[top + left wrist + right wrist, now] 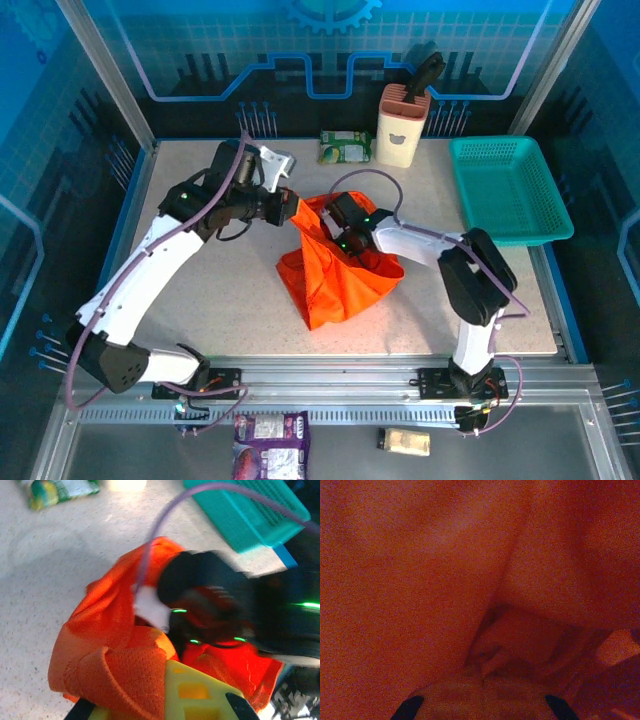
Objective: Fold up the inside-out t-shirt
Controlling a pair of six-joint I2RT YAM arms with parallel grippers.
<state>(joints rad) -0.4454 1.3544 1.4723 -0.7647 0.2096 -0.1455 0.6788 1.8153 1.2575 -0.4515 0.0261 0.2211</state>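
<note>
The right hand (481, 676), closed deep inside the orange t-shirt (335, 282), seems to pinch an inner fold, though the view is dim. The left hand (290, 207) clamps the raised rim. The t-shirt sits bunched mid-tabletop (250, 315). The pinched layer is best drawn out slowly through the opening, rim held firm.

A: Where does the top view sit?
B: High above the table (240, 310), behind its near edge at six o'clock, facing down and forward.
A: The wrists?
B: The left looks closely onto the orange t-shirt (115, 645), with the teal basket (250, 520) at one o'clock. The right is pressed into that cloth. All three share the shirt.
</note>
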